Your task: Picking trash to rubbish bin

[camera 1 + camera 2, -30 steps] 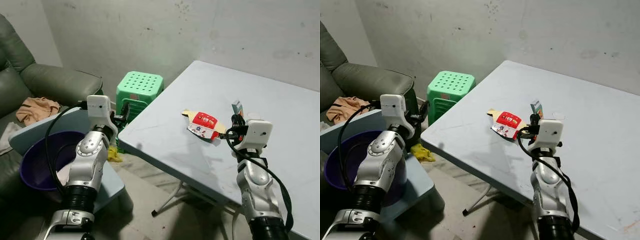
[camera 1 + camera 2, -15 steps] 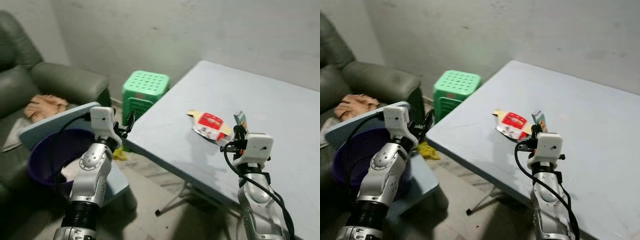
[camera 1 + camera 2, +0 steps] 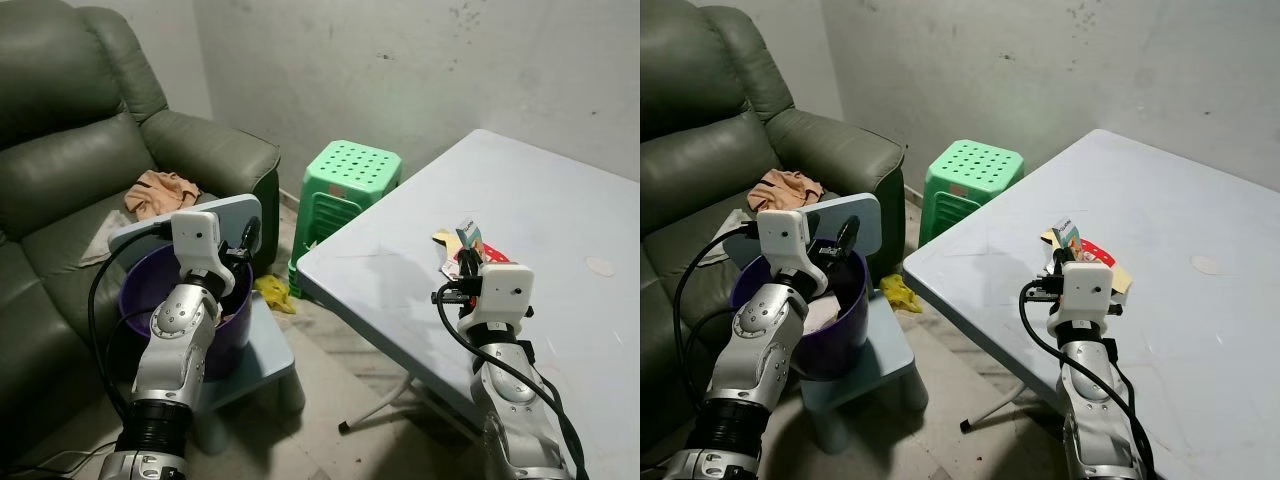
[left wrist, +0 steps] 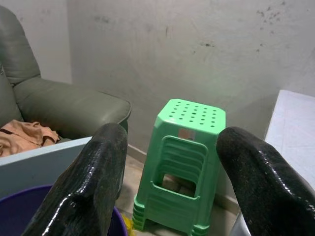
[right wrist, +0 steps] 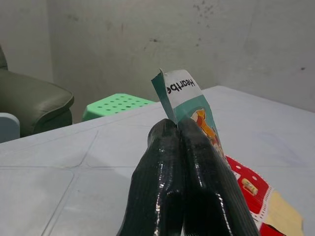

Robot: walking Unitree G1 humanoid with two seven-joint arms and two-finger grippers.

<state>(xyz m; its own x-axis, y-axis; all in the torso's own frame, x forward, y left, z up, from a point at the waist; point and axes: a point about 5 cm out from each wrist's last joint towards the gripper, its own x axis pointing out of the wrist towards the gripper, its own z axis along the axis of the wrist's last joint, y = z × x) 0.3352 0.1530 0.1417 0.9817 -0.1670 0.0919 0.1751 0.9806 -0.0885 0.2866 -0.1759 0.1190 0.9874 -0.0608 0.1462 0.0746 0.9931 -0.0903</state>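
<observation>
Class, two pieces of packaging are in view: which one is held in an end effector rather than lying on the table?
The teal printed wrapper, pinched upright in the right end effector. The red-and-white flattened carton lies flat on the grey table.

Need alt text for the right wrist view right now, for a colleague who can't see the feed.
The right tool is shut on a teal snack wrapper that stands up from between its fingertips, above a pale grey table. A red and white wrapper lies on the table just beyond, with a green stool and a stained wall behind.
</observation>
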